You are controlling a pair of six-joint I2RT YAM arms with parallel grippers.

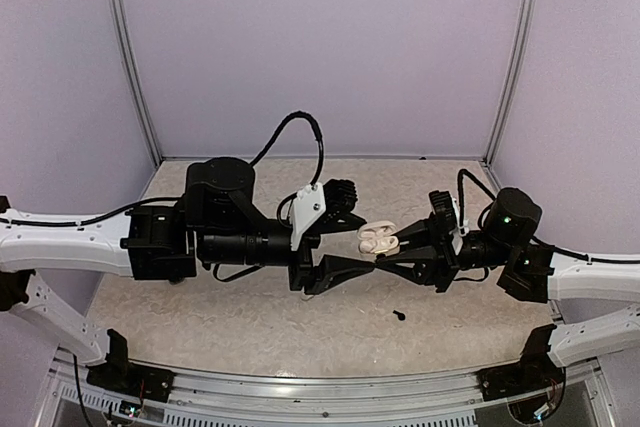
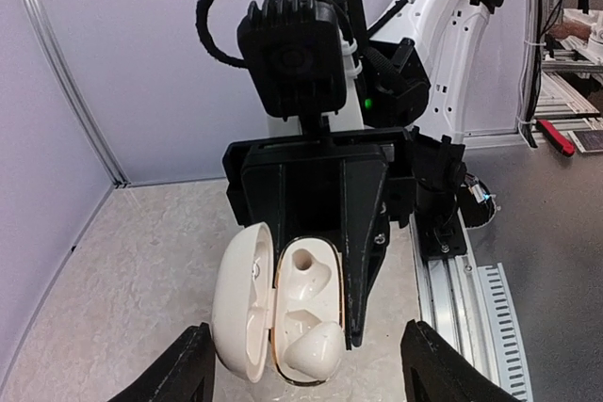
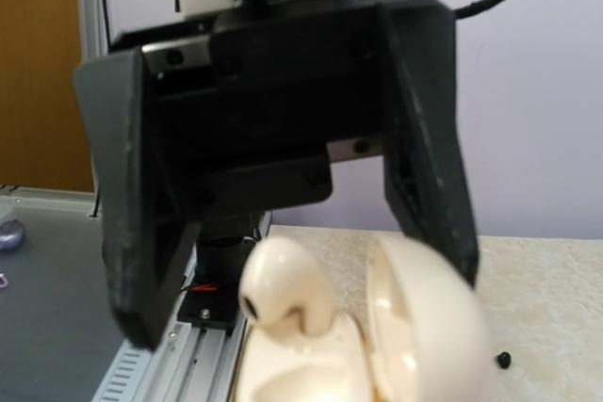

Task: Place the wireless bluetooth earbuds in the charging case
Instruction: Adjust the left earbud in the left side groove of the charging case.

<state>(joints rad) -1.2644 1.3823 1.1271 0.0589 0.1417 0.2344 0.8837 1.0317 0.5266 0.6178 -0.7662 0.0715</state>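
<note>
Speckled beige table (image 1: 250,317) spreads under both arms, which meet above its middle. The right gripper (image 1: 398,250) is clamped tight on the white charging case (image 2: 247,303) and holds it up off the surface with the lid (image 2: 236,289) swung open. Facing it, the left gripper (image 2: 309,364) has its fingers spread wide with nothing between them, close in front of the case.

Inside the case, one white earbud (image 2: 313,350) sits at its well. In the right wrist view it stands proud, so it may not be fully seated. The neighbouring well (image 2: 306,265) is bare.

The task therefore looks partly done: one bud is placed or nearly so, and at least one slot is left to fill. A tiny black bit (image 1: 400,315) lies on the table below the grippers. It is perhaps a black earbud, but too small to tell.
</note>
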